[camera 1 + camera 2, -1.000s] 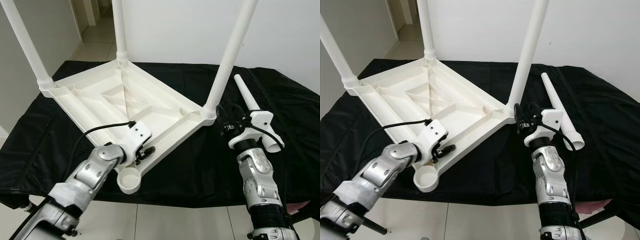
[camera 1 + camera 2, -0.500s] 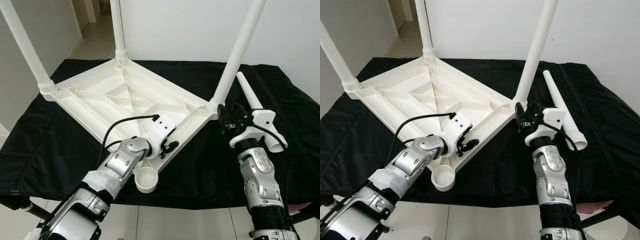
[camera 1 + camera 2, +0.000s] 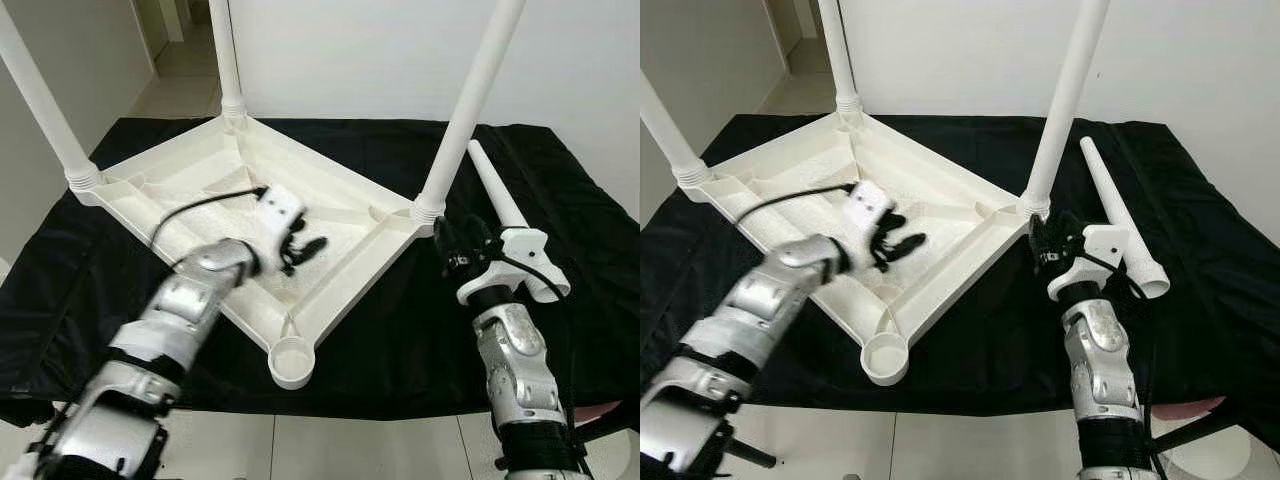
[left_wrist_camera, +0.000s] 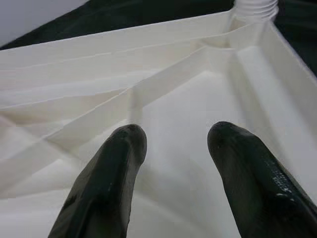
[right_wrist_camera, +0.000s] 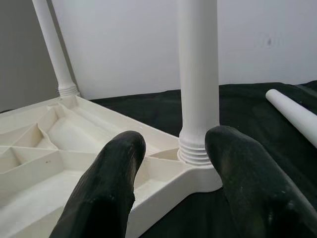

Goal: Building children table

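I saw my left gripper [image 3: 305, 248] hovering over the ribbed underside of the upturned white plastic table [image 3: 200, 180], fingers [image 4: 111, 173] spread and holding nothing. The table lay on a black cloth [image 3: 400, 330], three round legs [image 3: 470, 100] screwed upright, its near corner socket [image 3: 292, 362] empty. My right gripper [image 3: 450, 245] sat just beside the nearest leg's threaded base, fingers apart, empty. The loose tapered leg [image 3: 495, 200] lay on the cloth beyond it.

The white plastic tabletop [image 3: 330, 215] lies upside down on black cloth, three legs [image 3: 470, 105] screwed in upright — its near corner socket [image 3: 291, 360] open. A fourth leg [image 3: 500, 215] lies loose beside it.
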